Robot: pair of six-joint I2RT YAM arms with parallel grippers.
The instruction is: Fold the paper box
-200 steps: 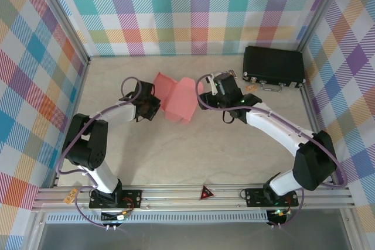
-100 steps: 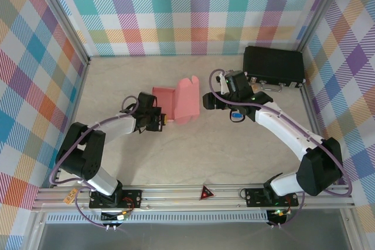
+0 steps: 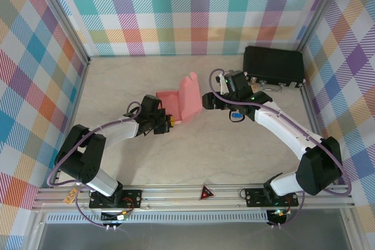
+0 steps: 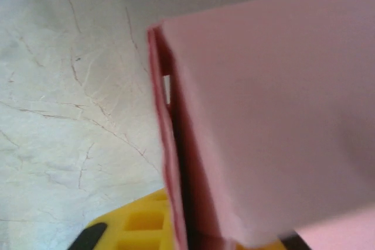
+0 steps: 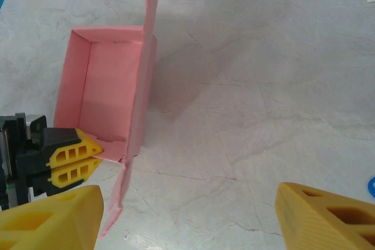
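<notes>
Tag by L arm's base: print too small to read. Red triangle marker on front rail, detail too small to tell. Paper box sits mid-surface btwn the two grippers: salmon-pink shallow tray, open top, one tall flap standing upright on its R side. L arm lies low, elbow out to the L, forearm reaching fwd and R; L gripper is at box's near end. In L wrist view a thin card wall runs btwn a yellow finger and the far side; jaws nearly together around it, can't tell if they actually pinch it. R arm arcs fwd and L from its base, wrist near black case at back R. R gripper points at the flap, just beside it, not touching; jaws wide apart, nothing btwn them, yellow fingers showing in R wrist view.
</notes>
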